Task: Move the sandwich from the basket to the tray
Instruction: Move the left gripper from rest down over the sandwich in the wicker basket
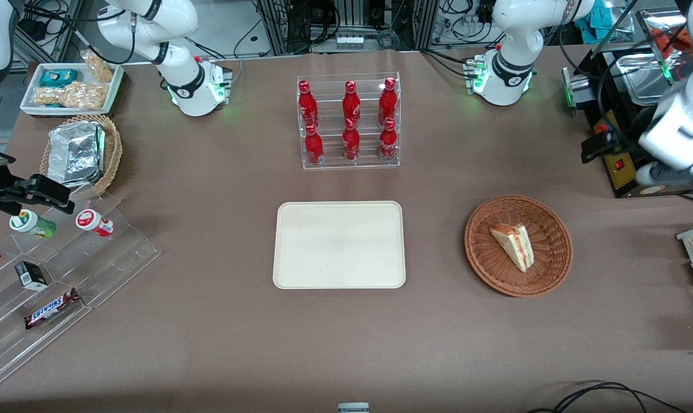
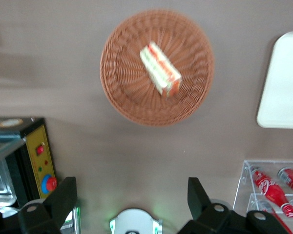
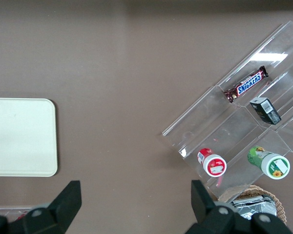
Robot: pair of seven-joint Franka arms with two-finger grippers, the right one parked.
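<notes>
One sandwich (image 1: 513,245) lies in the basket (image 1: 547,281), beside the bare tray (image 1: 339,244). Gripper (image 2: 132,195): high above the table, farther from the front camera than the basket, fingers (image 2: 63,197) spread, holding nothing. Six red cola bottles (image 1: 350,123) in a clear rack. One bar labelled SNICKERS (image 1: 51,308) toward the parked arm's end.

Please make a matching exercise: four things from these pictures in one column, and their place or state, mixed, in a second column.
1. sandwich
2. tray
3. gripper
4. red bottles

a. open, up above the table, holding nothing
b. in a clear rack
c. lying in the basket
d. bare, flat on the table

Pairs: 1-c, 2-d, 3-a, 4-b
</notes>
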